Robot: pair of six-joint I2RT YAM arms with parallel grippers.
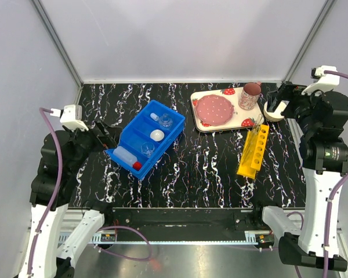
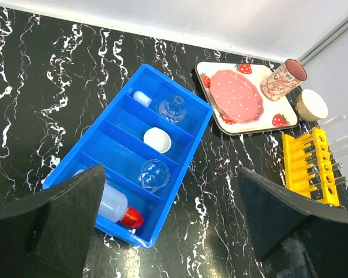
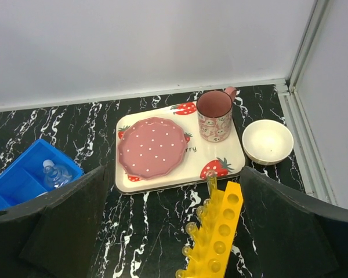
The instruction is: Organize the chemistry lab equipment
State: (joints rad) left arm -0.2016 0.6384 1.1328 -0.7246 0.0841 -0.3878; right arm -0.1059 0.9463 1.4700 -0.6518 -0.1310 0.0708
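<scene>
Left hand [image 2: 171,174] and right hand [image 3: 173,172] both gape empty; a clumsy grab could tip the yellow rack [image 2: 304,165], spilling its thin tubes [image 2: 341,141].

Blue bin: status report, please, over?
Left fingers open, right fingers open, empty. Squeeze bottle, beakers, dish in blue bin. Yellow rack holds tubes. Nothing blocking.

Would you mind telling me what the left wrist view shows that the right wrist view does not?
Only the left wrist view: the squeeze bottle, the small white dish and a glass beaker. Only the right wrist view: the handle of the mug. Both: the far end of the blue bin with a glass flask, the strawberry tray, pink plate, mug, cream bowl and yellow rack.
</scene>
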